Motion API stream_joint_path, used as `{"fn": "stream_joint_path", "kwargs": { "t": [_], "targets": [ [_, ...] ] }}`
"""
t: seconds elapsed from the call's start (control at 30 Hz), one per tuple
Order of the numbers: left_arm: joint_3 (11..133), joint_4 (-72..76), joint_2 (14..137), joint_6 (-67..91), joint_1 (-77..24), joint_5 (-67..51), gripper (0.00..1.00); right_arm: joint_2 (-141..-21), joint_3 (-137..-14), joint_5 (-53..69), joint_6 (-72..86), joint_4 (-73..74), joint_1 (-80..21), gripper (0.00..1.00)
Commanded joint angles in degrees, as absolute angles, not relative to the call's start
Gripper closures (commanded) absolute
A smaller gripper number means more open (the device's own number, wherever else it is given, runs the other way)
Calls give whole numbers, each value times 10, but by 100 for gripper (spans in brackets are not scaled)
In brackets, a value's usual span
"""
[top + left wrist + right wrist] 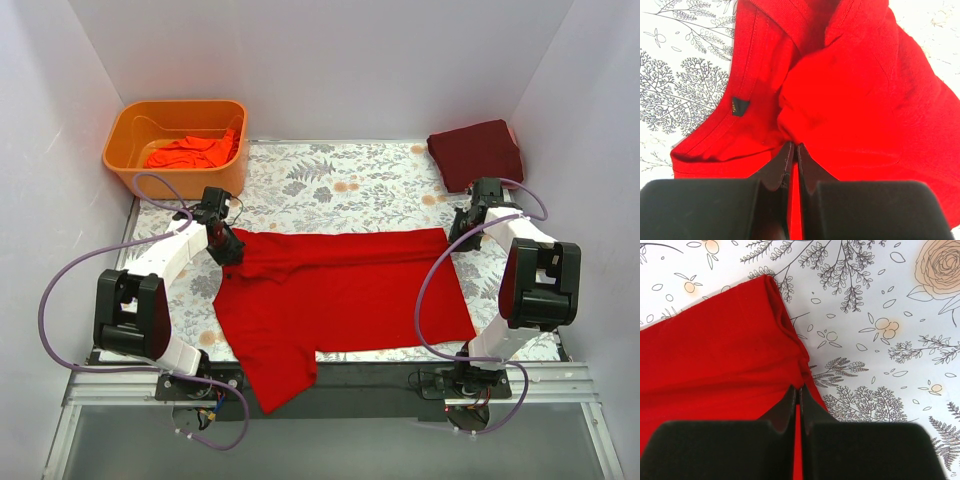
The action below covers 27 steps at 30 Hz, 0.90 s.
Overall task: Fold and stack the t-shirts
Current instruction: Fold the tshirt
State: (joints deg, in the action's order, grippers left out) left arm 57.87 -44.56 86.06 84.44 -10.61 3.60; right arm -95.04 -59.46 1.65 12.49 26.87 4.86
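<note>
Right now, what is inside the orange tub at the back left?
Crumpled orange-red cloth, probably shirts, lies in the tub. How many pieces there are, and anything under them, is hidden by the folds.

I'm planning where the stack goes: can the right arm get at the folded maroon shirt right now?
Probably not yet: the right gripper is shut on the bright red shirt at its corner. Once it lets go, likely yes: the maroon shirt lies just beyond it, with nothing between.
</note>
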Motion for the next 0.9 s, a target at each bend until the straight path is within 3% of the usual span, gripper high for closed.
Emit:
{"fn": "stream_joint_path", "kwargs": {
  "t": [0.0, 0.43, 0.87],
  "targets": [
    [596, -447, 857, 851, -103, 38, 99, -960, -612, 16, 128, 255, 54, 98],
    [577, -468, 824, 853, -103, 17, 99, -943, -590, 12, 135, 260, 53, 90],
    [567, -499, 775, 854, -103, 1, 99, -904, -585, 6, 138, 269, 53, 49]
  ]
}}
